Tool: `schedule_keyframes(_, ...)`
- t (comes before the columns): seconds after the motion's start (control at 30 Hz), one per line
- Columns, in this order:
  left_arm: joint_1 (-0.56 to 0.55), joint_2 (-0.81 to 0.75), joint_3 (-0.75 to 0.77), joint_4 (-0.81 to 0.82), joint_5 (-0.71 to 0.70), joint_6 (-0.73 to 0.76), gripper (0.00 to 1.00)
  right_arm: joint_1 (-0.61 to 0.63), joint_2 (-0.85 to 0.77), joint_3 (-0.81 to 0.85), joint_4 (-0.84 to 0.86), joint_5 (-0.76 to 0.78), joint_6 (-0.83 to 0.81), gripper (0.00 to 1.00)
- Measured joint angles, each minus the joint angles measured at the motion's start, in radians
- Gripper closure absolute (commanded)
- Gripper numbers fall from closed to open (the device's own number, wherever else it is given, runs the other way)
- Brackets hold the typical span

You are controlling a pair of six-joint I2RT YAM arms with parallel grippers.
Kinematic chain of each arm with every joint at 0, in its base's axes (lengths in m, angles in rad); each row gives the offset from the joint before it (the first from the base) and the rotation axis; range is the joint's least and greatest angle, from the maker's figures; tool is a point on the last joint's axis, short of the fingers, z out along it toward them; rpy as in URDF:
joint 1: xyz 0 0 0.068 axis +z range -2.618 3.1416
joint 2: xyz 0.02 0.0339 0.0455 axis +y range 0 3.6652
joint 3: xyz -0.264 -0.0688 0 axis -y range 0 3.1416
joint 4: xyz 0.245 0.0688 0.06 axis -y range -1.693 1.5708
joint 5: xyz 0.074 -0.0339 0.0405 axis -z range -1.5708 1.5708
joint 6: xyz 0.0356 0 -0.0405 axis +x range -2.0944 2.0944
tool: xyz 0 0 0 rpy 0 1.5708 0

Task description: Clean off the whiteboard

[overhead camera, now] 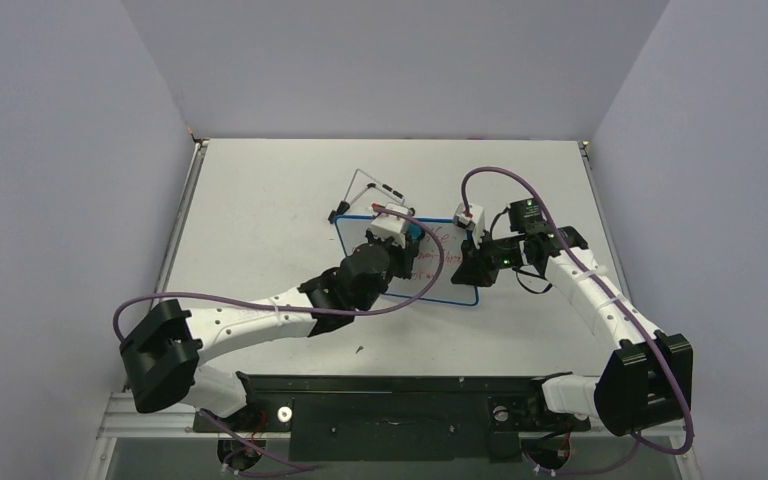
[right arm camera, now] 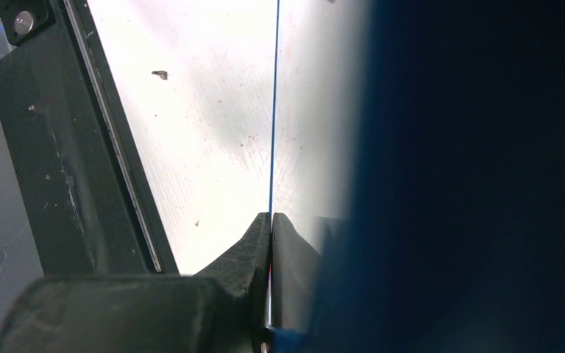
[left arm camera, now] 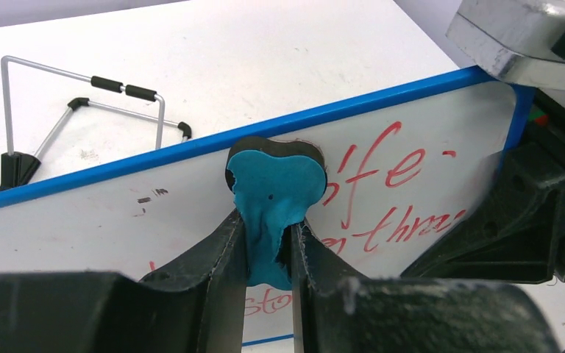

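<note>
The whiteboard (overhead camera: pixel 442 272) is held up over mid-table with a thin blue rim and red handwriting; in the left wrist view (left arm camera: pixel 81 220) its left part is wiped white. My left gripper (overhead camera: pixel 401 233) is shut on a small blue-black eraser (left arm camera: pixel 276 184) and presses it against the board near the top rim, just left of the red words (left arm camera: pixel 393 165). My right gripper (overhead camera: pixel 467 263) is shut on the board's right edge; in the right wrist view its jaws (right arm camera: pixel 271 220) pinch the thin blue rim (right arm camera: pixel 274 110). The silver wire stand (overhead camera: pixel 370 190) sits behind the board.
The wire stand (left arm camera: pixel 81 103) rests on the white table beyond the board's top rim. A black rail (overhead camera: pixel 390 385) runs along the table's near edge and shows in the right wrist view (right arm camera: pixel 51 147). A small dark speck (overhead camera: pixel 359 349) lies near the front.
</note>
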State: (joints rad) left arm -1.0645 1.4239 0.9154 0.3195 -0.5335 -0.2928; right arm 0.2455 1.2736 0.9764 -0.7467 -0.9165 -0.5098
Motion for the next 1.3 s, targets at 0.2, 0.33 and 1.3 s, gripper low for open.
schedule_keyframes(0.2,0.001,-0.023,-0.057,0.049,0.011,-0.010,1.00,0.006,0.000,0.000,-0.018,-0.011,-0.002,1.00)
schedule_keyframes(0.33,-0.015,-0.016,-0.063,0.052,0.010,-0.010,1.00,0.006,0.000,0.000,-0.021,-0.014,-0.002,1.00)
schedule_keyframes(1.3,-0.035,-0.002,-0.048,0.047,0.010,0.034,1.00,0.005,0.000,0.000,-0.032,-0.019,-0.003,1.00)
